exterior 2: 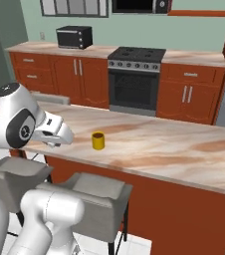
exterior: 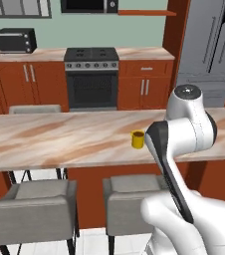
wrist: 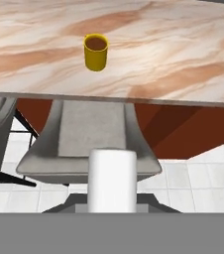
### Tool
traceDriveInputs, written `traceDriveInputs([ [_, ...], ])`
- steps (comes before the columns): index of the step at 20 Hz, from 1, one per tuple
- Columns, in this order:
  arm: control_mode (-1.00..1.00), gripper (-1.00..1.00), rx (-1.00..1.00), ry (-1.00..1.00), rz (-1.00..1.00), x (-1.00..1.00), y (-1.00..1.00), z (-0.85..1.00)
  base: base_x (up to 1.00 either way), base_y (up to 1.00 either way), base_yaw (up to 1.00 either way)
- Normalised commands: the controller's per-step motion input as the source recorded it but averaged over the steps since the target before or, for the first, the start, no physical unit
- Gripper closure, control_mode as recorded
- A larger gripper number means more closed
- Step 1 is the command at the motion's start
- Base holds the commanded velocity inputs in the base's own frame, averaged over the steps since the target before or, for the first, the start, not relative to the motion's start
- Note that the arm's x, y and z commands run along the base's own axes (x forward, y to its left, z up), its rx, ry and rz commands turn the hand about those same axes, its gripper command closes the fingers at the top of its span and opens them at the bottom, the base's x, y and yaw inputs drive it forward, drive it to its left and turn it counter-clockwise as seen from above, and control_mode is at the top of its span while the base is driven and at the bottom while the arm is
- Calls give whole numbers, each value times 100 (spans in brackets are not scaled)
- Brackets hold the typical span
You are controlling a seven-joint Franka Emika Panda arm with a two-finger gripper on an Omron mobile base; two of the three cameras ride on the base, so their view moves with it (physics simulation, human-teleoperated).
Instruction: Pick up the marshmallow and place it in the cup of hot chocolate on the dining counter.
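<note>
Between the gripper's (wrist: pixel 112 206) fingertips, at the bottom of the hand view, sits the marshmallow (wrist: pixel 112 179): a white blocky cylinder, large in frame because it is right at the camera. The fingertips themselves are hidden behind it, so I cannot see the contact; judged from its position, the gripper is pinched on it.

Ahead of and above the gripper in that view: the cup of hot chocolate (wrist: pixel 96 51), yellow, upright, brown inside, standing on the dining counter (wrist: pixel 183 59) a little back from the near edge. Directly beyond the gripper, below counter level, a grey stool (wrist: pixel 91 134).

Base views: cup (exterior: pixel 138 139) stands alone on the marble top; the hand is hidden behind the arm's own links in the left one only.

Progress, as a judgement: pick appears done, marshmallow lifted. Place not yet done, since nothing white shows in the cup. Left: carry up and forward over the counter edge, centre over the cup mouth, release.
</note>
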Motion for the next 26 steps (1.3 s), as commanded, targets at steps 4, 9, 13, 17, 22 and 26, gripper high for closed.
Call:
traceDriveInputs([
  [4,100,100,0,0,0,0,0,0,56,0,-16],
  [9,100,100,0,0,0,0,0,0,56,-5,0],
  [13,-100,100,8,24,9,74,-3,0,0,0,0],
  [17,-100,100,0,8,6,74,-3,0,0,0,0],
  [22,-100,100,0,9,7,72,-18,0,0,0,0],
  [26,-100,100,0,3,18,66,-36,-3,0,0,0],
])
